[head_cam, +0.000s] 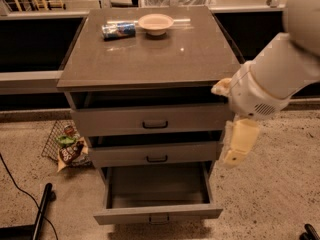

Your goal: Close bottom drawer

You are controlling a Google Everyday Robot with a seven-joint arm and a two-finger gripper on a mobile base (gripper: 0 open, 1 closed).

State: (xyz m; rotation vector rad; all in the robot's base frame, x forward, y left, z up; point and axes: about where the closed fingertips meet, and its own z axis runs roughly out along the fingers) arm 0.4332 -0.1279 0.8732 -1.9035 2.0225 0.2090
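Note:
The bottom drawer (159, 215) is pulled far out of the grey cabinet, its front low near the floor with a small dark handle (159, 218); its inside looks empty. The top drawer (152, 121) and middle drawer (155, 155) stand slightly open. My white arm comes in from the upper right. My gripper (236, 143) hangs pale and downward beside the cabinet's right edge, level with the middle drawer and above the right side of the bottom drawer. It holds nothing that I can see.
On the cabinet top (150, 59) lie a blue can (118, 30) on its side and a pale bowl (156, 23). A wire basket with snack packets (67, 146) sits on the floor at left. A black cable and pole (40, 211) lie lower left.

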